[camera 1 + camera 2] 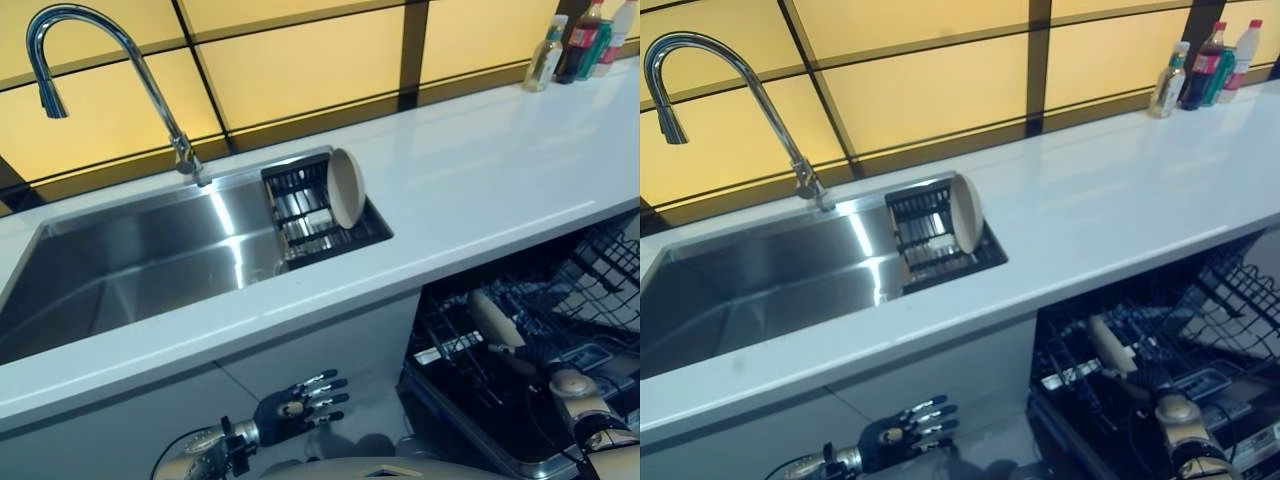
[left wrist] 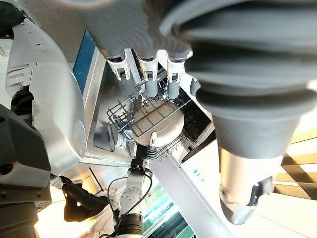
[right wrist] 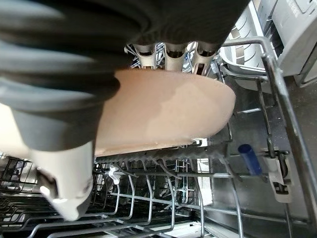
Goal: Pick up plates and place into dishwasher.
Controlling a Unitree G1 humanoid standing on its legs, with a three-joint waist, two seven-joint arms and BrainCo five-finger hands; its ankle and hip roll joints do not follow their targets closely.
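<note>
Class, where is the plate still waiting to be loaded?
The plate stands on edge in the black drying rack at the sink's right end, right of the faucet.

the left hand [image 1: 290,410] has a dark ribbed cover over its back and wrist, with silver fingers ending in dark tips, and a silver-grey forearm of rounded segments behind it. in its wrist view the fingers [image 2: 148,69] are pale silver tubes with grey caps beside a thick, ringed dark cover. the right hand [image 3: 173,52] shows the same ribbed dark cover, short silver fingers and a pale thumb. the right arm [image 1: 585,405] is beige-silver, jointed, with a dark band at the wrist.
</note>
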